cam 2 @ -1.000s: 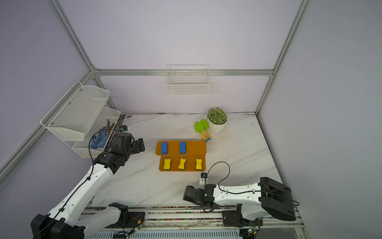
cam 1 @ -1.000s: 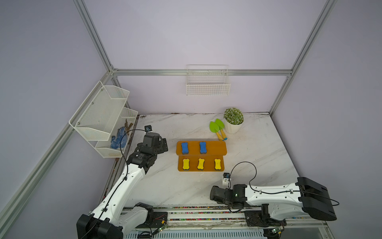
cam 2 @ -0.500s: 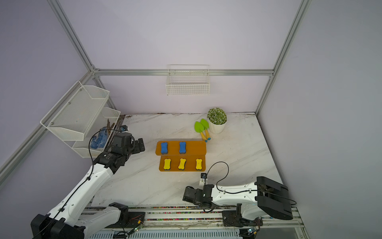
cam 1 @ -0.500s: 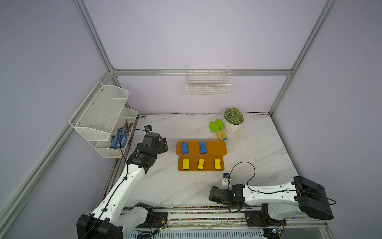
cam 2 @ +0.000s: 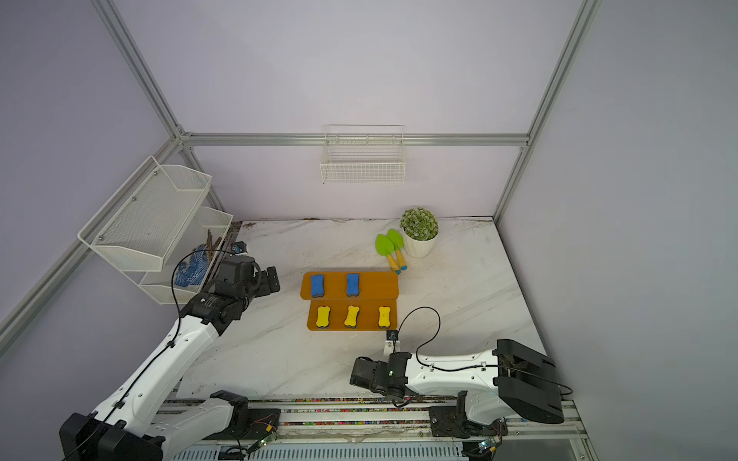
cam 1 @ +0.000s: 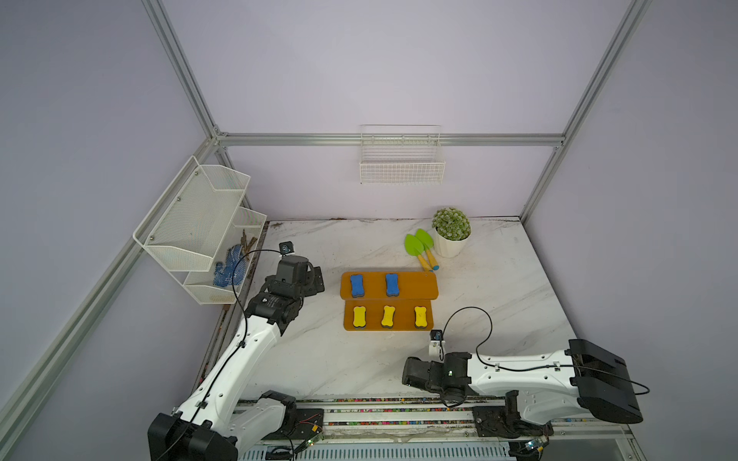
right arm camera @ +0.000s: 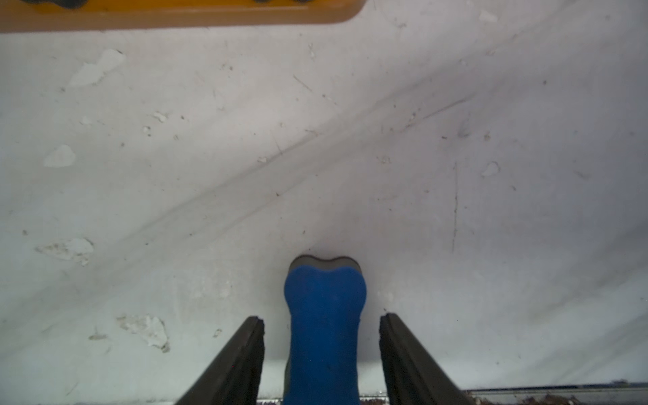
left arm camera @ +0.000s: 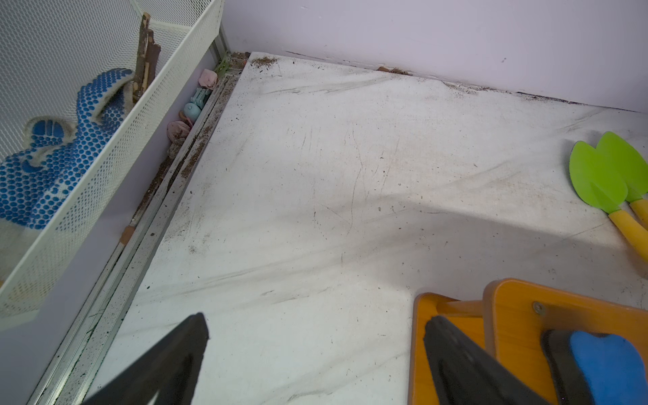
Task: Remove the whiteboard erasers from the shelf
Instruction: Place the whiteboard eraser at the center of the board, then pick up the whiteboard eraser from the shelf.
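The orange-brown shelf [cam 1: 415, 285] [cam 2: 375, 285] stands mid-table in both top views. Two blue whiteboard erasers [cam 1: 356, 285] [cam 1: 392, 284] lie on its upper step and three yellow ones [cam 1: 359, 317] [cam 1: 388, 316] [cam 1: 420, 317] on its lower step. A third blue eraser [right arm camera: 324, 305] lies flat on the table near the front edge, between the fingers of my right gripper [right arm camera: 321, 321] [cam 1: 409, 371], which is open with a gap on each side. My left gripper [left arm camera: 315, 350] [cam 1: 316, 279] hangs open and empty at the shelf's left end [left arm camera: 452, 315].
Two green toy shovels [cam 1: 419, 245] and a potted plant [cam 1: 451, 233] sit behind the shelf at the right. A white mesh wall rack [cam 1: 199, 227] holding a blue-dotted glove [left arm camera: 52, 168] hangs close to my left arm. A wire basket [cam 1: 401, 159] hangs on the back wall.
My right gripper's jaws have spread apart and let go of the blue eraser, which now rests on the table. The right arm shifted slightly. The left arm has not moved.
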### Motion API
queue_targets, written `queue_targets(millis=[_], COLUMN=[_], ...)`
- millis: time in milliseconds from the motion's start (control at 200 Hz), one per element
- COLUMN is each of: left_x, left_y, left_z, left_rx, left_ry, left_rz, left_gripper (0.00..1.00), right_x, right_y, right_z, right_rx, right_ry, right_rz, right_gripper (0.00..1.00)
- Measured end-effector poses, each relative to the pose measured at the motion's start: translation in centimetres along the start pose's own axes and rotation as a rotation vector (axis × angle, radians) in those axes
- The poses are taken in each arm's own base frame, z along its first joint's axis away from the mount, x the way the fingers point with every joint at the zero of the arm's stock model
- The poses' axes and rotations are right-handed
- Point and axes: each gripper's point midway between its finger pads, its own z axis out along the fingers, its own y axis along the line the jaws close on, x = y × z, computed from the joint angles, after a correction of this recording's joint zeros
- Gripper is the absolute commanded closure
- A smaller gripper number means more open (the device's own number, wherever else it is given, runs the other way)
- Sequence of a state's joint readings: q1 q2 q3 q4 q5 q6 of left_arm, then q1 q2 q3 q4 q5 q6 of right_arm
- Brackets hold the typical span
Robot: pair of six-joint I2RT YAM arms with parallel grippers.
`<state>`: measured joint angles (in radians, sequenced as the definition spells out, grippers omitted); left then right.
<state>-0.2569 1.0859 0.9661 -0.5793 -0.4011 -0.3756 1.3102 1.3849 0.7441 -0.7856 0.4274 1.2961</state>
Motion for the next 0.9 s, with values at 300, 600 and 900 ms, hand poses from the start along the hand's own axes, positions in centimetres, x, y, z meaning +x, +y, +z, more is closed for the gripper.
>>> queue_targets(millis=[300,600,900], left_x=[0.6,1.2,2.5], left_y=[-1.5,-1.6,-2.2], left_z=[-1.3,-2.4,-0.3], left_rx=[0.040,0.065,0.033], left_ry=[0.043,0.107,0.189], left_rz=[0.044,0.042,0.087], left_gripper=[0.01,0.00,0.00], right_x=[-7.1,-18.9,-24.6], right_y=[3.2,9.2,12.2], right_z=[-4.5,-9.0,-5.6], right_rx=[-0.075,-0.180,-0.137], right_ry=[-0.142,-0.285,-0.266], right_rz=[0.033,0.031,-0.039], right_gripper=[0.42,0.39,0.42])
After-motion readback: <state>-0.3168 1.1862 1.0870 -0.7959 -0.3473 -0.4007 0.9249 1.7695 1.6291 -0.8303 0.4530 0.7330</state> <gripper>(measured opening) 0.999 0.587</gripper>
